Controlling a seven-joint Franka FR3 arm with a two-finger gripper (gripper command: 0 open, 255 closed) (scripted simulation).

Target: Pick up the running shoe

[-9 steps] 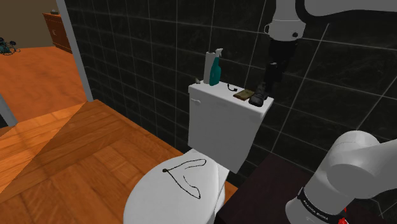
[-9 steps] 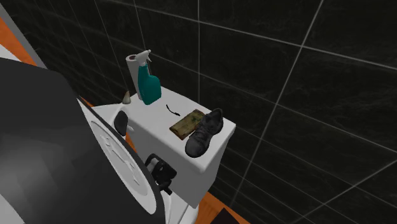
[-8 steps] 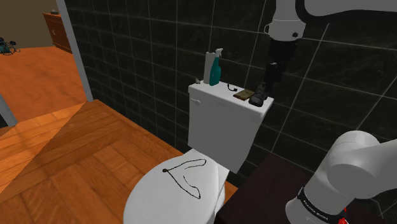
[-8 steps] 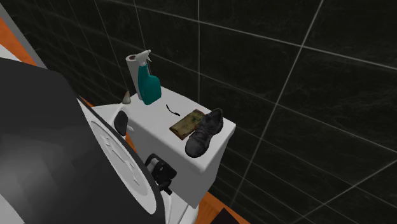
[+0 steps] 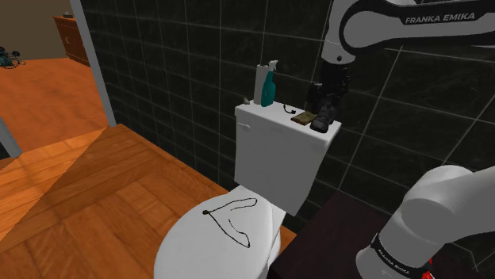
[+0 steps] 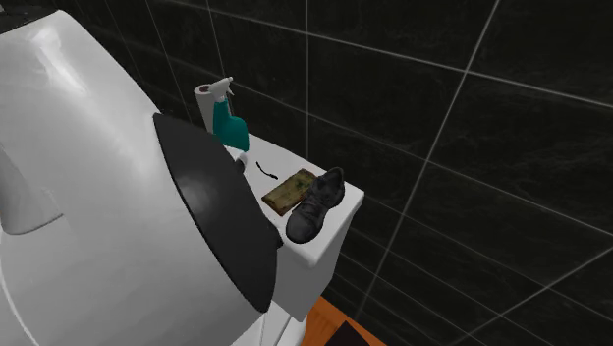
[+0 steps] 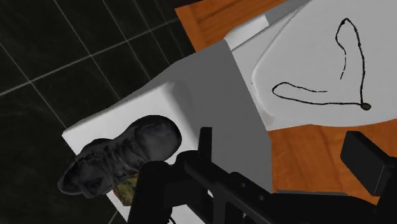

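Observation:
A dark grey running shoe lies on the white toilet tank, at its end nearest the stand, toe toward the tank's front edge. In the second exterior view the shoe rests beside a flat brown-green pad. My black gripper hangs tilted just above the shoe, against the dark tiled wall. In the wrist view the shoe sits off to the side of one finger, outside the open gripper. Nothing is between the fingers.
A teal spray bottle and a white roll stand at the tank's far end. A thin black cord lies on the toilet lid. The dark tile wall runs close behind the tank. A white arm link blocks the second exterior view's left.
The hand has come down and toward the shoulder view's left, tilting over the shoe. The arm's white link has swung in front of the second exterior camera. The shoe has not moved.

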